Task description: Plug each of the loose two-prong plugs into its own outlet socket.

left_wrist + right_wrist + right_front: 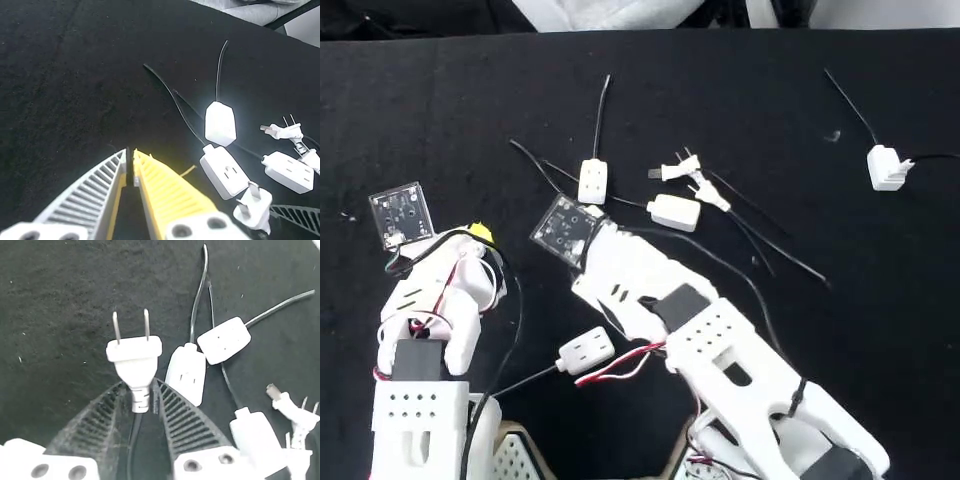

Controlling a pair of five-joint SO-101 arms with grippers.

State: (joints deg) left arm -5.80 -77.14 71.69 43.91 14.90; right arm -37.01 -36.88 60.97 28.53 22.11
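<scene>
Right gripper (139,386) clamped on two-prong plug (134,351), outlet socket (186,371) just beside

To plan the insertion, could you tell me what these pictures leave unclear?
High view: the right arm covers its gripper and the held plug.
Left wrist view: the frame edge cuts off one loose plug.

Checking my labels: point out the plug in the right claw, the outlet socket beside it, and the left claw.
plug (134,351), right wrist view, white body behind the prongs.
outlet socket (186,373), right wrist view, slotted face.
left claw (130,153), left wrist view, between its shut fingertips.
</scene>
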